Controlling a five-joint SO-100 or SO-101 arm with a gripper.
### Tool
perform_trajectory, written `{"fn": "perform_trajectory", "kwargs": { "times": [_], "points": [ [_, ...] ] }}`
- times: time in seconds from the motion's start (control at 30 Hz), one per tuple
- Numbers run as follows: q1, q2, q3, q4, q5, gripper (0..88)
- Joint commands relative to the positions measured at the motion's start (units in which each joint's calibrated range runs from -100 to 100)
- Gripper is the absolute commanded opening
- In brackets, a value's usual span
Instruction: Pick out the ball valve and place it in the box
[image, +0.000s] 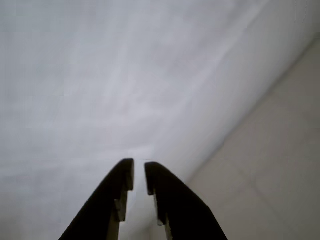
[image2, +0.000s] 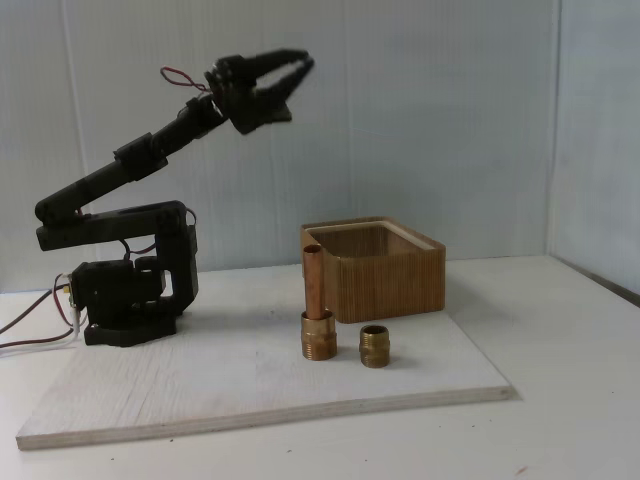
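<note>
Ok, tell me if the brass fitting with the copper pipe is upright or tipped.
Upright: the brass fitting with copper pipe stands on its threaded base on the pale board, its pipe pointing straight up.

Camera placement: wrist and fixed views.
Wrist camera looks along the black two-finger gripper (raised, facing wall); fixed camera views the pale wooden board side-on, farther back.

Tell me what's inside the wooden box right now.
Only the far inner walls of the box show near its rim in the fixed view. Its near wall hides the floor, so I cannot tell what lies inside.
</note>
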Motion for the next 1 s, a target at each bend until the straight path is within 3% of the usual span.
{"fn": "perform_trajectory", "kwargs": {
  "times": [0.0,0.3,0.97],
  "points": [
    [-2.47,-0.33,0.57,-12.80,0.57,0.8],
    [-4.24,-0.25,20.16,-56.27,0.67,0.8],
    [-4.16,-0.25,20.34,-84.26,0.26,0.8]
  ]
}}
